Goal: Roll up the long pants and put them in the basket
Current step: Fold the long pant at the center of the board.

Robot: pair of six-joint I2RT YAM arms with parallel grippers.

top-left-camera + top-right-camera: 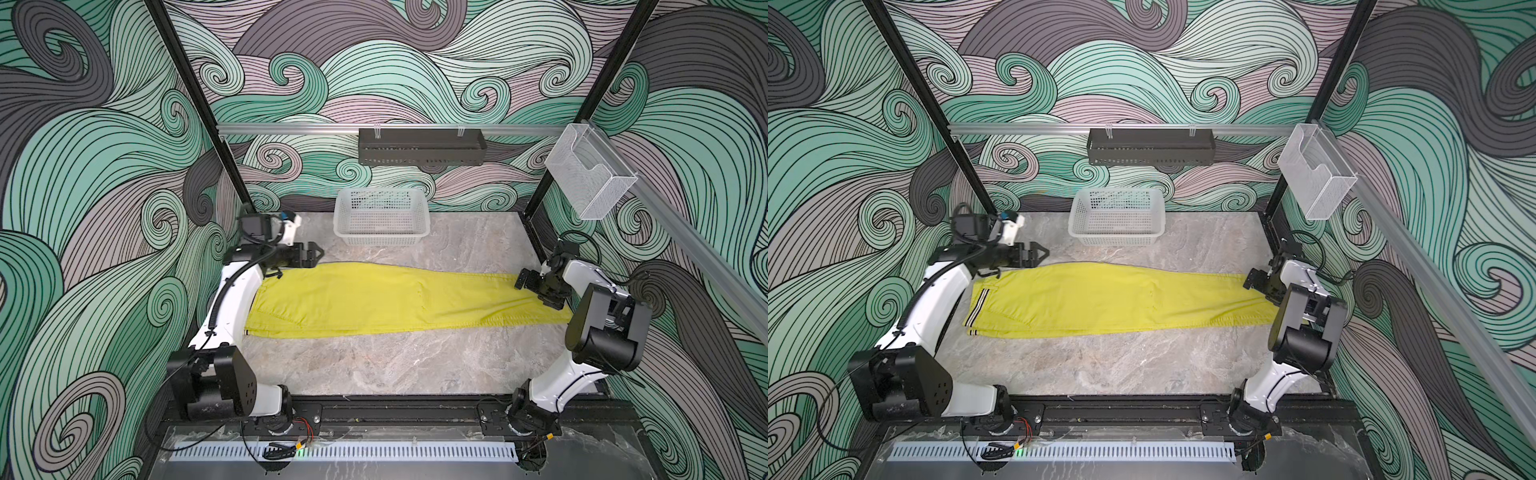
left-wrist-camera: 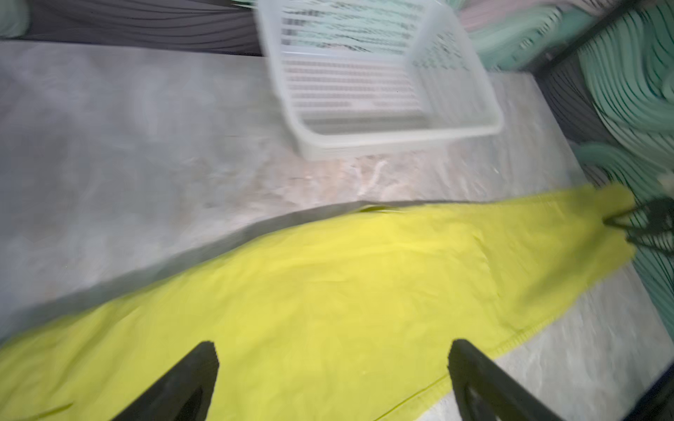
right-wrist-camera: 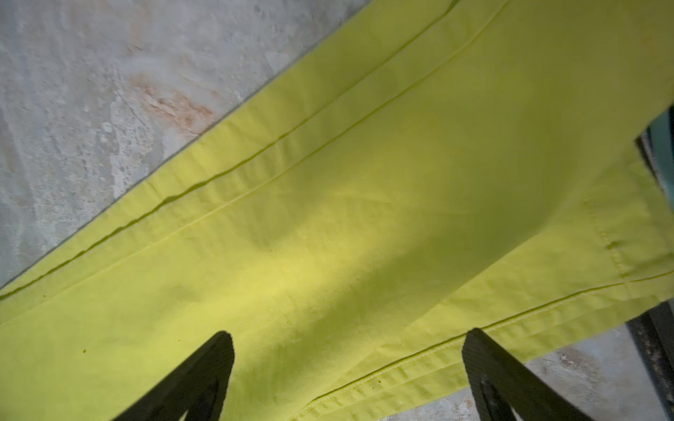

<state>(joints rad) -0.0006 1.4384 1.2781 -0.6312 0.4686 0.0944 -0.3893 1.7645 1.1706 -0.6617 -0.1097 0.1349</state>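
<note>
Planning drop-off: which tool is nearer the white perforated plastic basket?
Left. The left tool hovers near the basket's front corner; right tool hangs farther, over the yellow-green pants' cuffs.

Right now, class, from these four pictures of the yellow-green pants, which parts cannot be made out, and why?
In both top views the right arm hides the leg hems of the long pants.
In a top view the left arm covers most of the waistband.
Left wrist view: motion blur smears the basket, and the frame edge cuts its far rim.
Right wrist view: the waistband end lies outside the frame.
</note>
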